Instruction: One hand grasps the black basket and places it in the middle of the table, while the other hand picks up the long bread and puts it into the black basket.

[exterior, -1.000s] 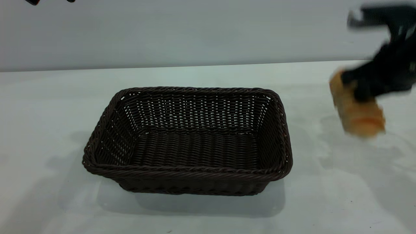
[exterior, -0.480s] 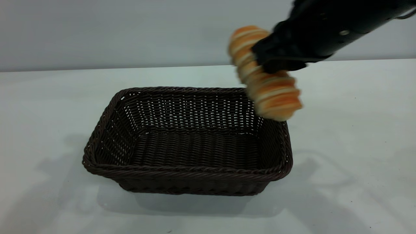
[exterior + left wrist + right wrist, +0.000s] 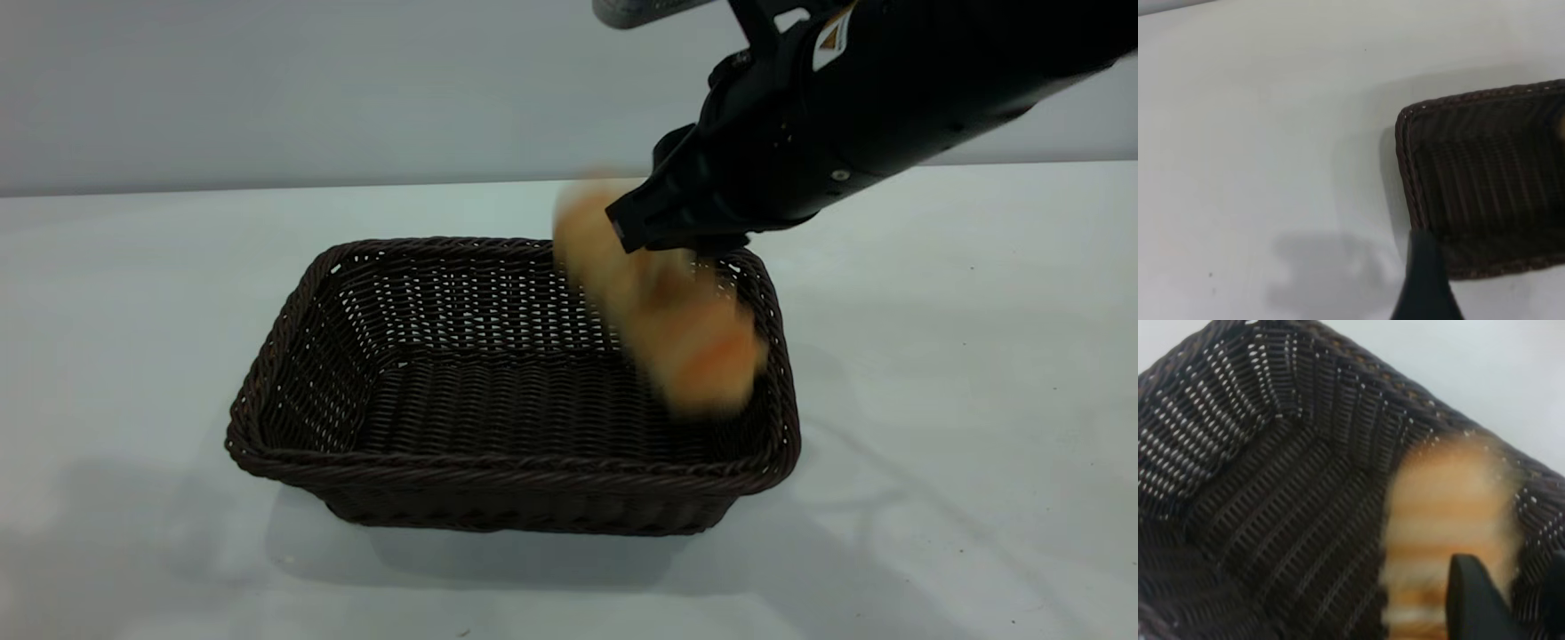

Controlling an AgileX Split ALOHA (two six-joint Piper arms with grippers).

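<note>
**Ana:** Since we start nearest the outside camera, what comes first?

**Ben:** Bare table [image 3: 133, 551], then the basket [image 3: 498, 476], sitting flat about mid-table with its long side across the view. I'd judge that half of the task done, as it stands open and upright, ready to receive.

**Ana:** And the bread?

**Ben:** The bread [image 3: 662, 311] is over the basket's right end, inside the rim line and above the floor. It's smeared with motion, so I can't say whether it touches the weave.

**Ana:** Which way does it run?

**Ben:** Its long axis slants from the far rim down toward the near right corner, lower end nearer us. In the right wrist view it points at an angle toward the far long wall, its pale ridges crossing its length.

**Ana:** Why hold it like that?

**Ben:** My guess: the right gripper [image 3: 676, 233] comes in from the right at an angle, so the loaf hangs tilted from it.

**Ana:** Is it pinching the loaf?

**Ben:** One dark finger [image 3: 1475, 600] shows against the bread, but I can't tell whether the grip is on or off.

**Ana:** The left arm?

**Ben:** Out of the outside view. Its wrist camera shows only a dark fingertip [image 3: 1426, 283] above the table just beside the basket; its state can't be told.
</note>
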